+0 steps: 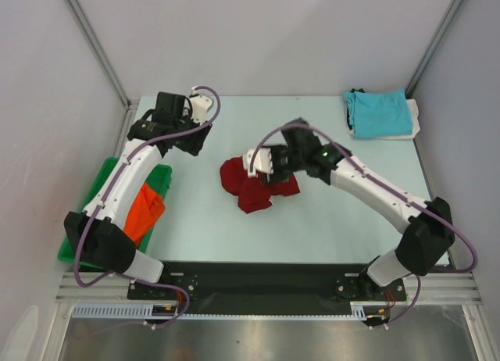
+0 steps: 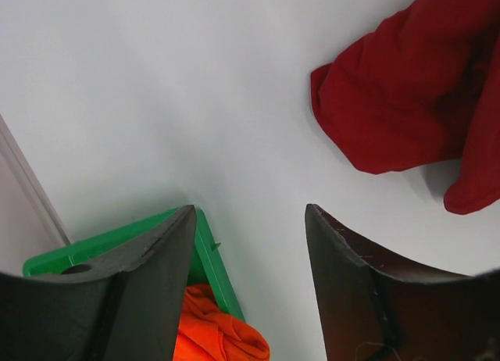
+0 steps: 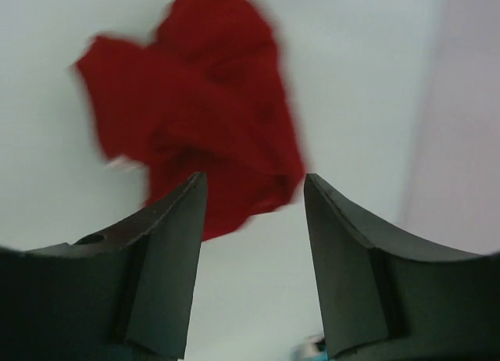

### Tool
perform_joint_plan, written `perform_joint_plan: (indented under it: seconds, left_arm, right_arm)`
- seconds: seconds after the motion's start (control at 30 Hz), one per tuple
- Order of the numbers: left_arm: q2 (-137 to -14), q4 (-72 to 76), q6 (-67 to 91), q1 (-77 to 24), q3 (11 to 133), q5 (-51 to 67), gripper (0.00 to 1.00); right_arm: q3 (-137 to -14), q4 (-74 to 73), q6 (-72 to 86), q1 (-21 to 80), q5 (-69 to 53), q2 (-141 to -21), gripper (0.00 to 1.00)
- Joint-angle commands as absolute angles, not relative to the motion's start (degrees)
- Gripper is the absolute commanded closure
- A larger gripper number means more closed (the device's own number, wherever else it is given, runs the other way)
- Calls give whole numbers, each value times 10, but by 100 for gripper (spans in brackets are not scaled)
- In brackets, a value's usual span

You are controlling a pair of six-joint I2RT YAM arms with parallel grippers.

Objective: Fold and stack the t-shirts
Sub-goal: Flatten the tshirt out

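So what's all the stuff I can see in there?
red shirt: one, dark red, crumpled in the middle of the table
turquoise shirt: one, folded, far right corner
white thing: one, under the turquoise shirt, mostly hidden
orange shirt: one, bright orange, bunched in the tray
tray: one, green, left edge of the table
table: one, pale
arms: two, white and black; left arm over the tray, right arm reaching to the middle
hands: two, black; left hand open over bare table, right hand open above the red shirt
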State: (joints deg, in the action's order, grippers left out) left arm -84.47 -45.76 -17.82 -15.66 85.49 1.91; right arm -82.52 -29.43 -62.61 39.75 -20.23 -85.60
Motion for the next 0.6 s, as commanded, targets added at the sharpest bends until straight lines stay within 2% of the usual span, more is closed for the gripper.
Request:
perform_joint_plan:
  seconds: [0.0,0.2,0.57]
  left_arm:
    - [-814,-454,-163,-153,830,9,36]
    - [-767,-454,-163,-153,784,3,35]
    - [-723,-444,-159,-144,726,6,34]
  right_arm:
    - [-758,-315,-616,422,-253,-852,43]
    - [-704,-267,-577,467,-271,-892,43]
    - [-745,-264,-604,478,-243,-1003,40]
